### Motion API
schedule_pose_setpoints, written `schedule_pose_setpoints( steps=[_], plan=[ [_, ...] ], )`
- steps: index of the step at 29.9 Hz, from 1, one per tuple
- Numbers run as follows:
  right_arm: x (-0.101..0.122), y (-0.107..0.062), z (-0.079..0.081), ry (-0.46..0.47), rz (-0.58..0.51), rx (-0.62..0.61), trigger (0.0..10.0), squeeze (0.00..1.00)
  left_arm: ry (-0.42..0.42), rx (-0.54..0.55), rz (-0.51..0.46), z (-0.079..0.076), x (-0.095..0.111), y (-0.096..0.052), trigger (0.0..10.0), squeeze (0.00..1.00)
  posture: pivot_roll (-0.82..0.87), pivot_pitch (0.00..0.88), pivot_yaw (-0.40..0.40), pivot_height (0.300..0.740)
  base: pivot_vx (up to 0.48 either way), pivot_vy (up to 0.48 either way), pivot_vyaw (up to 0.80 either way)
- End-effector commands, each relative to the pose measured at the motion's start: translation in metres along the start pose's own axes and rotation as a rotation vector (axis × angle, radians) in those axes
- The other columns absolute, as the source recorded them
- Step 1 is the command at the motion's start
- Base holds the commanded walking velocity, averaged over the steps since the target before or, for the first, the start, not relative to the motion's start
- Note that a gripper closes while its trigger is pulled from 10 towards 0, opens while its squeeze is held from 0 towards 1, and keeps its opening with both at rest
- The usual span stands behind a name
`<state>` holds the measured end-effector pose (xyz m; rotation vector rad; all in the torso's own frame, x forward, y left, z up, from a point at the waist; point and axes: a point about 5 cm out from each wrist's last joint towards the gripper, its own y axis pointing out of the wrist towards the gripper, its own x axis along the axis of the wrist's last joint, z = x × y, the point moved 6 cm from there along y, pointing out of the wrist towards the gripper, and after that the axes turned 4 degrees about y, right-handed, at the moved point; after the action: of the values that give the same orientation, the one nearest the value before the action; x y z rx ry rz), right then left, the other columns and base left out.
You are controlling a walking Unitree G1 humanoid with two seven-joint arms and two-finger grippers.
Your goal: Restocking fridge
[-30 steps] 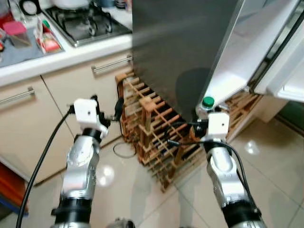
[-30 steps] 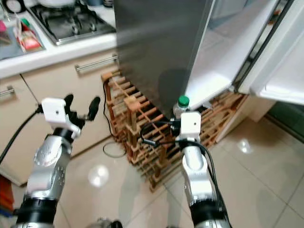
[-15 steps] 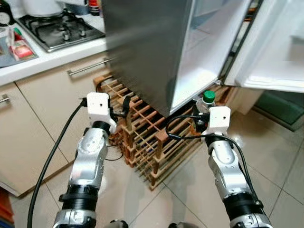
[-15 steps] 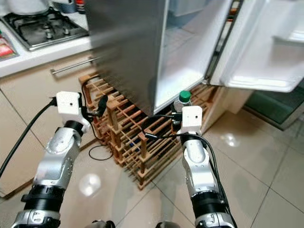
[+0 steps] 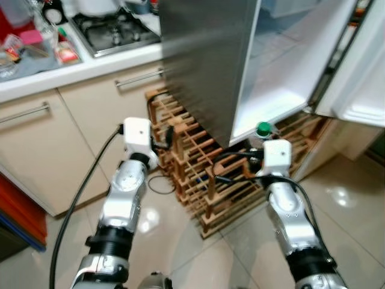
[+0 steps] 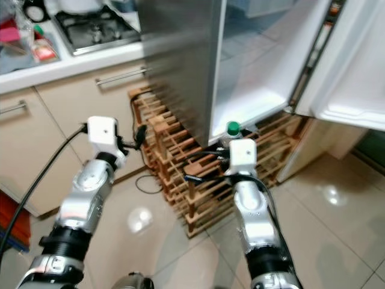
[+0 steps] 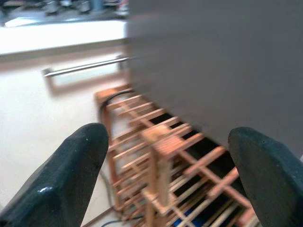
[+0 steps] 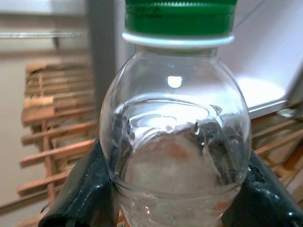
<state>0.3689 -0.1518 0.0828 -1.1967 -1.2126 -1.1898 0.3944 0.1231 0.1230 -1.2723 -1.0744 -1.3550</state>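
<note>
Swinging back leftward, the robot's view now takes in more counter, while the right gripper [image 8: 175, 189] grasps a light, slippery, crushable clear bottle [image 8: 176, 137] at its shoulder near the open fridge [image 5: 264, 78], left gripper [image 7: 165, 175] spread empty.

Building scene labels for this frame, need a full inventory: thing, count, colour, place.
Clear plastic bottle with green cap: 1, clear and green, upright in the right claw, in front of the open fridge.
Tall steel-grey fridge: 1, grey outside, white inside, door open, straight ahead.
White fridge door: 1, white, swung open on the right.
Wooden lattice wine rack: 1, light brown, on the floor under the fridge.
Gas hob: 1, steel and black, on the counter at upper left.
Beige cabinet drawers with metal bar handles: 2 handles seen, below the counter.
Glossy tiled floor: pale.
Left claw: black, open, aimed at the rack.
Right claw: black, shut on the bottle.
</note>
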Motion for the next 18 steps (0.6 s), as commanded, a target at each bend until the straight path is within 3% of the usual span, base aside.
schedule_pose_setpoints(
  steps=[1,8,18],
  plan=[
    [0.0032,0.0015,0.013,-0.003,-0.009,0.034,10.0,0.0,0.01,0.025,0.021,0.0089,-0.0068,-0.0017,10.0,0.0,-0.13,0.0,0.026,0.74,0.0,0.0,0.0],
    [0.0033,0.0019,0.0131,-0.016,-0.013,0.035,10.0,0.0,0.02,0.019,0.023,0.006,-0.0076,0.0009,10.0,0.0,-0.14,0.0,0.025,0.74,0.0,0.0,0.0],
    [0.0012,0.0026,0.0107,-0.036,-0.013,0.026,10.0,0.0,-0.001,-0.001,0.025,0.0038,-0.0084,0.0043,10.0,0.0,-0.14,0.0,0.035,0.74,0.0,-0.48,0.0]
  ],
)
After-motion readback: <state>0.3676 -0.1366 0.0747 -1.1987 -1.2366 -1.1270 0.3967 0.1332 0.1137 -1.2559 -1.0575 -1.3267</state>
